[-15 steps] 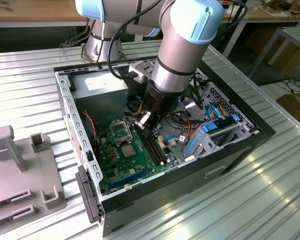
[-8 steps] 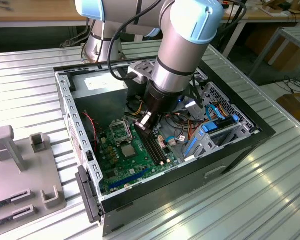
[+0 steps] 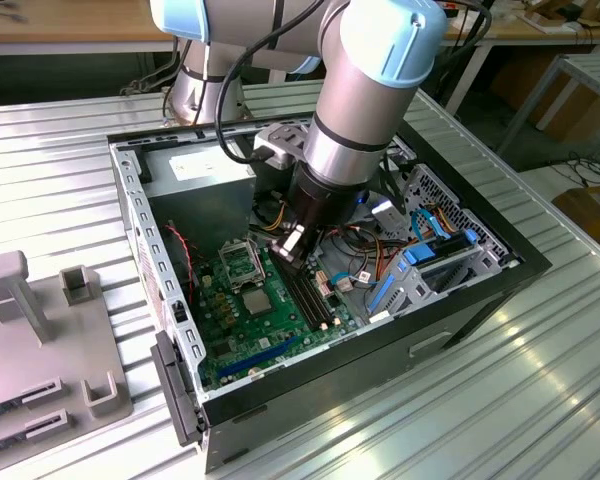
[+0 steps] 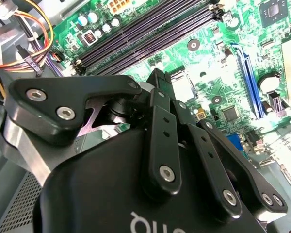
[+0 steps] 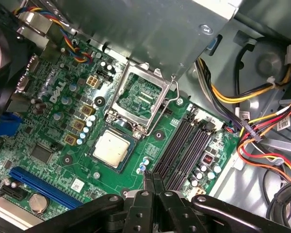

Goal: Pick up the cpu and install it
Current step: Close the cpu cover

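The cpu [image 5: 109, 148] is a small silver-grey square lying flat in the black socket on the green motherboard [image 5: 48, 126]; in the exterior view the cpu [image 3: 259, 303] sits near the board's middle. The socket's metal frame [image 5: 143, 94] stands flipped open beside it. My gripper [image 5: 152, 178] is shut with nothing between its fingers. It hovers over the long black memory slots [image 5: 184, 145], beside the cpu and not touching it. In the exterior view the gripper [image 3: 291, 247] hangs inside the case, to the exterior view's right of the socket. The second wrist view shows the fingers [image 4: 158, 92] pressed together.
The open black computer case [image 3: 140, 250] stands on a ribbed metal table. A grey power-supply box [image 3: 202, 168] is at the back. Loose cables [image 3: 365, 255] and a drive cage with blue latches [image 3: 430, 262] crowd the exterior view's right. Grey fixtures [image 3: 40, 330] stand outside, at the left.
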Robot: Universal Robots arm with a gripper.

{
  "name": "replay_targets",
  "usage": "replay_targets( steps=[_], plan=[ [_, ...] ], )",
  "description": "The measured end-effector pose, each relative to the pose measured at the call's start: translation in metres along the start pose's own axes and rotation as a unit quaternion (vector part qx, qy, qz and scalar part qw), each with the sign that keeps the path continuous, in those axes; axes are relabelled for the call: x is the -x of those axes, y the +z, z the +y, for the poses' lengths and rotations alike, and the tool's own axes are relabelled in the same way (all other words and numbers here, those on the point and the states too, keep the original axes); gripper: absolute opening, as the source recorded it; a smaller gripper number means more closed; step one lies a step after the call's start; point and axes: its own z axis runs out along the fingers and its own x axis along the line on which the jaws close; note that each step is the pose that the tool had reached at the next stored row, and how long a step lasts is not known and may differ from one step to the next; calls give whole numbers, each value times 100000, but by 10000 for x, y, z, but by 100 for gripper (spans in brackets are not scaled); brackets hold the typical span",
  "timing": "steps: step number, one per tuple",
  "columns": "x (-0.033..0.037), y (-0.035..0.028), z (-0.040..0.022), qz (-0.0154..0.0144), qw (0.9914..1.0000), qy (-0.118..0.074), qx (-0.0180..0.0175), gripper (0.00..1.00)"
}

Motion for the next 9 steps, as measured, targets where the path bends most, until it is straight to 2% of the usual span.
replay_targets(
  steps=[6, 9],
  plan=[
    [0, 0, 0, 28, 99995, -1043, -53, 11],
    [0, 0, 0, 59, 99973, -2305, -113, 11]
  ],
)
